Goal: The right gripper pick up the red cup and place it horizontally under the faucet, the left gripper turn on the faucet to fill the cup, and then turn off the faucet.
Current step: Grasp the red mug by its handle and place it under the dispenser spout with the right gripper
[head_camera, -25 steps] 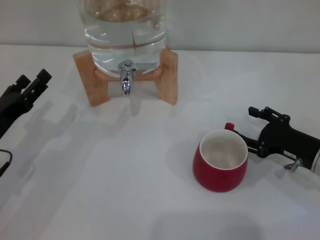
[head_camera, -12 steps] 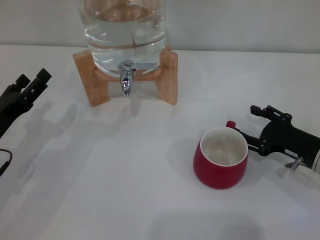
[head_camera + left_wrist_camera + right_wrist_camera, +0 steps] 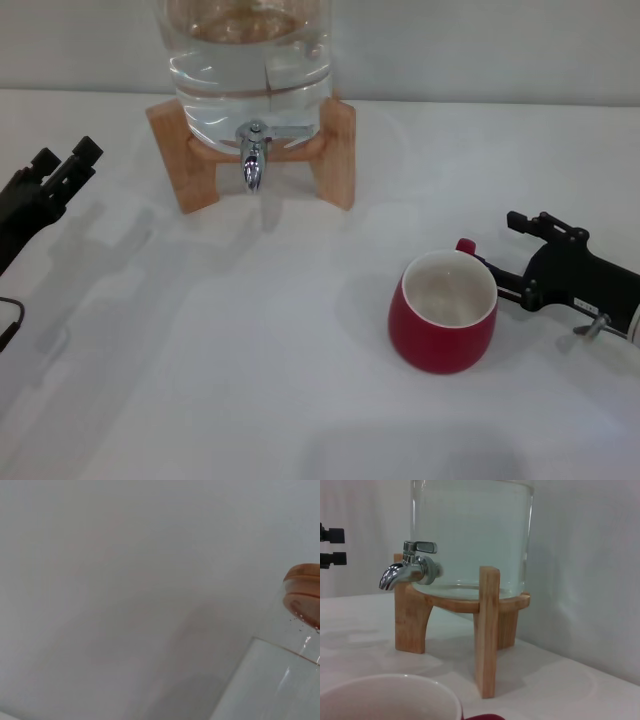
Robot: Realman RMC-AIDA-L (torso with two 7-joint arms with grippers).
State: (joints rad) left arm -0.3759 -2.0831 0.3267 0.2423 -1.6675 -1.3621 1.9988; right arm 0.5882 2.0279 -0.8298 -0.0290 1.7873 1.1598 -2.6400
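Basically nothing's done yet. The cup (image 3: 443,313) sits upright on the bench (image 3: 250,380), at 5 o'clock from the faucet (image 3: 253,158) and well apart. Right claw (image 3: 505,258) is spread open around its handle; left claw (image 3: 62,163), parked at 9 o'clock, looks open. Lifting, filling, shutoff all remain.

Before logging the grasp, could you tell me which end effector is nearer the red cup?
The right end effector, right beside the red cup at its handle side. The left end effector is far across the table.
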